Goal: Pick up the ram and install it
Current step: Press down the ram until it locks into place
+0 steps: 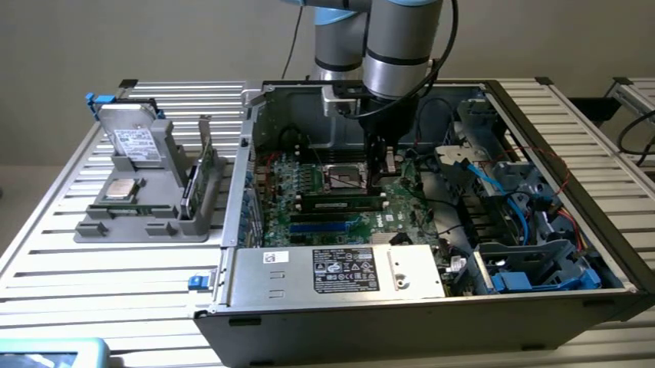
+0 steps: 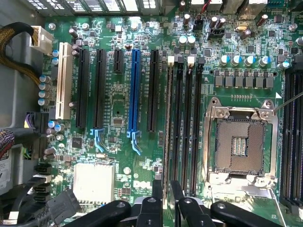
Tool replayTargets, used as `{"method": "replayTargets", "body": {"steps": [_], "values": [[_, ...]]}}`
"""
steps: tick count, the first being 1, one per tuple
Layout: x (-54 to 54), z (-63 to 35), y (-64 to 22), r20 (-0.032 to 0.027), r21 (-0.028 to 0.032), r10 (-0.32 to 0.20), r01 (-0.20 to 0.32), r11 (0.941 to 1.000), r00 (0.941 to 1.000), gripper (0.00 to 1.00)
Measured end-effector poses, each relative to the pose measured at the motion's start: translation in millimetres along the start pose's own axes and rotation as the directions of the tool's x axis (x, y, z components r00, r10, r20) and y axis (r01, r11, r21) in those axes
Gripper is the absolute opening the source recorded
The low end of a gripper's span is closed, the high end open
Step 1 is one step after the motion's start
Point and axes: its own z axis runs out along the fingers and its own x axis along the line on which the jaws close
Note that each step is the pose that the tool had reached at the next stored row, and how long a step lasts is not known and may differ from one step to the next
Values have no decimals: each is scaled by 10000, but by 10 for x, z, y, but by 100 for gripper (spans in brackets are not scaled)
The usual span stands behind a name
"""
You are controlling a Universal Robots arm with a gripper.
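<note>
The gripper, jaws narrow, has yet to close on the ram seated on the motherboard.

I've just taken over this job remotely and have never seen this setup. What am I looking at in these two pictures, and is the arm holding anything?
The exterior view looks from outside at a robot arm whose end is down inside an open computer case. The case lies on a slatted table. On the exterior view's left stands a grey holder with spare parts. The wrist view comes from a camera on the arm and looks straight at the motherboard. The dark parts in front are the gripper. The ram stands in a black slot, in line with the gripper. It is not gripped yet.
</note>
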Motion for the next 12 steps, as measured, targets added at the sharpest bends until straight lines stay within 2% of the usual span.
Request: {"method": "replayTargets", "body": {"steps": [1,2,7,8,9,12], "values": [[0,0,0,-1,0,0,0,10000,10000,20],[0,0,0,-1,0,0,0,10000,10000,13],[0,0,4,-3,5,1,-1,10000,10000,11],[0,2,22,-8,50,5,-4,10000,10000,11],[-2,7,43,-20,122,11,-11,9999,10000,11],[-4,20,82,-53,383,36,-34,9993,10000,11]]}}
